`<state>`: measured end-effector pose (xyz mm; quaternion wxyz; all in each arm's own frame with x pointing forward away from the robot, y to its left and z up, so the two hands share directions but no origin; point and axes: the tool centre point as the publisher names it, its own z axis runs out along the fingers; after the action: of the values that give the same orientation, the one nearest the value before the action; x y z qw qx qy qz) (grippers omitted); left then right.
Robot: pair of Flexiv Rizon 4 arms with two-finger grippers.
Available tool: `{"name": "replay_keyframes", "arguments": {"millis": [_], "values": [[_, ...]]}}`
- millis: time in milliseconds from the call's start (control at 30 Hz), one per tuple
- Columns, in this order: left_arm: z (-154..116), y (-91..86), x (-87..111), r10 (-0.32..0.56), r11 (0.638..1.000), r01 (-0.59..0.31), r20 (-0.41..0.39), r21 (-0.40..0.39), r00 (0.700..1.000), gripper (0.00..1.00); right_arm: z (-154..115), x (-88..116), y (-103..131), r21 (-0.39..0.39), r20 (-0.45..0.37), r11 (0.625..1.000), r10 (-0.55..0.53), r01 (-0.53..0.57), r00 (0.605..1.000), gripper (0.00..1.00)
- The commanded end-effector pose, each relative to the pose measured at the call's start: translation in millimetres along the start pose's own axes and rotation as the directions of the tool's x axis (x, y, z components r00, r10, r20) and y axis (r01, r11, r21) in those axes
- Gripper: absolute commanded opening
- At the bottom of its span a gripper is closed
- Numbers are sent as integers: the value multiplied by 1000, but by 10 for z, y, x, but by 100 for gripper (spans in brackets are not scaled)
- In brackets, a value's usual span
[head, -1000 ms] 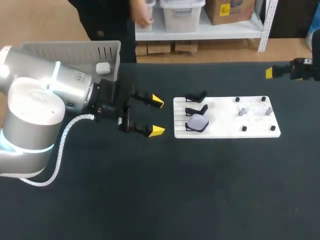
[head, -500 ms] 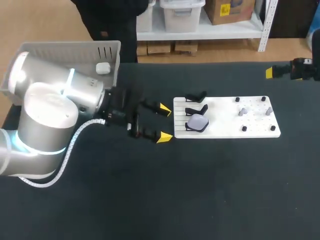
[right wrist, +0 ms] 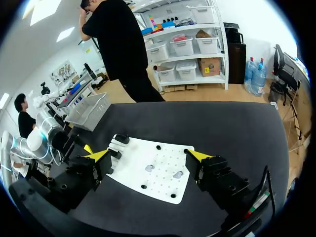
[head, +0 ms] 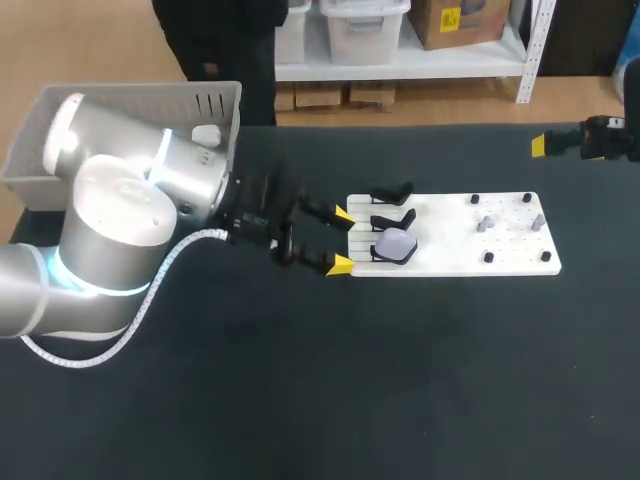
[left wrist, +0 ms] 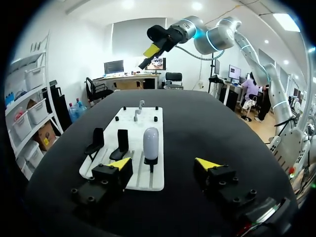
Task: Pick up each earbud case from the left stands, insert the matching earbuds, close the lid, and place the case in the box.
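Smooth, rounded pale case point(left wrist: 150, 142) upright on black stand point(left wrist: 150, 160), slotted white board point(head: 445, 245), just ahead of left gripper point(left wrist: 164, 163): fingers spread, empty. Likewise right gripper point(right wrist: 148, 156).

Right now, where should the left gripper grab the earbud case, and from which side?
Probably the upper half of the earbud case, clear of its stand, with the left gripper coming straight ahead: it stands upright, narrow side toward the open fingers.
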<state>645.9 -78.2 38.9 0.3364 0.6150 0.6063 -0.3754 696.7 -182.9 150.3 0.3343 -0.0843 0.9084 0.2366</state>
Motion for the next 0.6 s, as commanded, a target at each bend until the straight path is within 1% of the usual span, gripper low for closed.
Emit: {"name": "replay_keyframes", "arguments": {"millis": [33,100,200,233,267,400,433,467,500,533,600], "values": [[84,135,13,-12,999,12,-17,31,1000,71,7,1,-9,-3,0,1000,-1,1,1000,100],[106,148,15,-18,999,19,-13,39,1000,71,7,1,-9,-3,0,1000,-1,1,1000,100],[152,177,9,-16,999,17,-14,52,1000,76,7,1,-9,-3,0,1000,-1,1,1000,100],[164,187,7,-17,998,18,-13,53,1000,80,7,1,-9,-3,0,1000,-1,1,1000,100],[179,195,3,-18,998,19,-11,57,1000,82,7,1,-9,-3,0,1000,-1,1,1000,100],[224,224,-14,-21,997,21,-6,69,1000,79,7,1,-9,-3,0,1000,-1,1,1000,100],[239,228,-19,-20,997,20,-4,74,1000,80,7,1,-9,-3,0,1000,-1,1,1000,100],[249,227,-21,-19,997,20,-4,76,1000,74,7,1,-9,-3,0,1000,-1,1,1000,100],[259,229,-20,-20,997,20,-4,77,1000,62,7,1,-9,-3,0,1000,-1,1,1000,100],[270,230,-16,-20,997,21,-4,78,1000,55,7,1,-9,-3,0,1000,-1,1,1000,100],[288,228,-5,-23,997,23,-3,78,1000,58,7,1,-9,-3,0,1000,-1,1,1000,100]]}}
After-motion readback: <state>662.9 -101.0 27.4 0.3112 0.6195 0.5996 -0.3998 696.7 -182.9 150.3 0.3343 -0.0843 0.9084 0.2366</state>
